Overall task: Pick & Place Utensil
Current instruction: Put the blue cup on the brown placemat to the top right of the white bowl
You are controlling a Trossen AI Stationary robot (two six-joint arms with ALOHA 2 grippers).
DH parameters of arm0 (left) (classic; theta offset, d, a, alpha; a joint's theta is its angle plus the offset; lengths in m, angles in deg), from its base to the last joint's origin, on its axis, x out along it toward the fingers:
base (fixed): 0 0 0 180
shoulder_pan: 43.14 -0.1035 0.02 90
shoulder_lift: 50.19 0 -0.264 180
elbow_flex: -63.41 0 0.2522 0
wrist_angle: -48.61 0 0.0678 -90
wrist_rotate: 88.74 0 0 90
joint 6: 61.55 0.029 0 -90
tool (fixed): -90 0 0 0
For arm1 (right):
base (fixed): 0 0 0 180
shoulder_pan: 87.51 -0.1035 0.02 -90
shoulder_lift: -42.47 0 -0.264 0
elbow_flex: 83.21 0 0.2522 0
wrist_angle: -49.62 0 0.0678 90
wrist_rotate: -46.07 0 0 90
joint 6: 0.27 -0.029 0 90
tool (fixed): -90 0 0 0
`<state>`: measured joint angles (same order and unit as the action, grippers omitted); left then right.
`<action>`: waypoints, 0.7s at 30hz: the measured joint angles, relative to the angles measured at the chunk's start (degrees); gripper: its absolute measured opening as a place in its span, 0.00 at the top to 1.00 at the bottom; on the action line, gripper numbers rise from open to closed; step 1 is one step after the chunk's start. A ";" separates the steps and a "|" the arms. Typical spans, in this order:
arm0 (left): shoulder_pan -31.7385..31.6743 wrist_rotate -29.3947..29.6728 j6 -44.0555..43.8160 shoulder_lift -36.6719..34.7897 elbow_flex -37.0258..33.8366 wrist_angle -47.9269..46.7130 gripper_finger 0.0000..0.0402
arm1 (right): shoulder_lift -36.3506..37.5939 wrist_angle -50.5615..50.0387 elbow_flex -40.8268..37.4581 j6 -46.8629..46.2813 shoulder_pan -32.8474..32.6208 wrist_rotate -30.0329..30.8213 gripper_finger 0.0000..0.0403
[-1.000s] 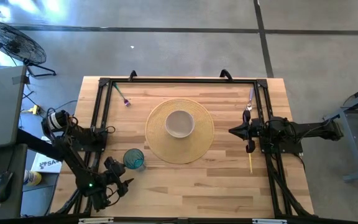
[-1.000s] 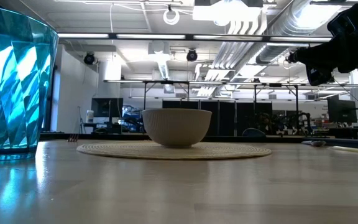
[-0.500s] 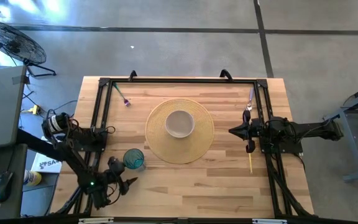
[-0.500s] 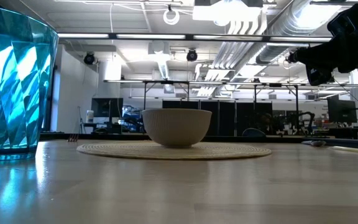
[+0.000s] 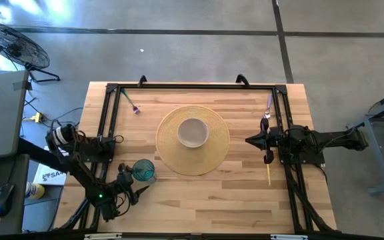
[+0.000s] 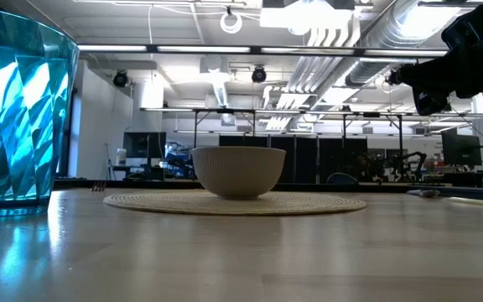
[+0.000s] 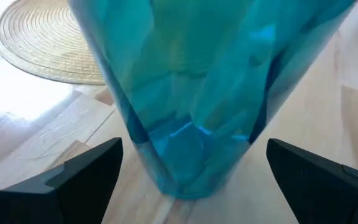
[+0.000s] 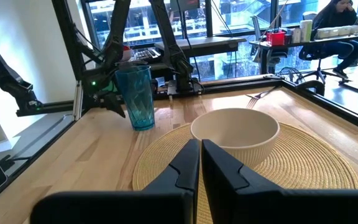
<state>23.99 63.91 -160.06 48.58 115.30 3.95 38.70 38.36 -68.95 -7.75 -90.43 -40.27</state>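
A clear blue faceted cup point(image 5: 143, 170) stands upright on the wood table, near the left front of a round woven mat point(image 5: 213, 159) with a cream bowl point(image 5: 193, 132) on it. My left gripper point(image 5: 133, 182) is open just near-left of the cup. In its wrist view its fingers point(image 7: 86, 171) stand on either side of the cup's lower part point(image 7: 191, 124), apart from it. A green-handled utensil point(image 5: 131, 101) lies far left. Other utensils point(image 5: 267, 117) lie by the right rail, one yellow-handled point(image 5: 269, 175). My right gripper point(image 5: 249, 140) is shut, hovering right of the mat.
A black frame point(image 5: 192, 87) runs along the table's far, left and right sides. Bare wood lies in front of the mat, toward the near edge. The room behind holds desks and a seated person point(image 8: 337, 25).
My left gripper has moved toward the table's far edge and right, closing in on the blue cup, which now stands between its open fingers. The cup, the bowl and the right arm have stayed where they were.
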 joint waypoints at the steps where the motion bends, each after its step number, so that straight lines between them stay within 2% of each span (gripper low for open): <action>1: 0.00 0.60 -0.67 0.84 0.00 -0.01 0.03 | 0.00 0.00 0.00 0.00 -0.02 0.00 0.97; 9: -0.02 6.47 -2.24 5.57 0.00 1.45 0.03 | 0.00 0.00 0.00 0.00 -0.01 0.00 0.97; 21: -3.31 8.52 -0.52 5.71 0.00 3.59 0.03 | 0.00 0.02 0.00 0.00 -0.02 0.00 0.97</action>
<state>20.68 72.43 -160.58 54.29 115.30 7.53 38.70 38.39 -68.95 -7.75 -90.44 -40.27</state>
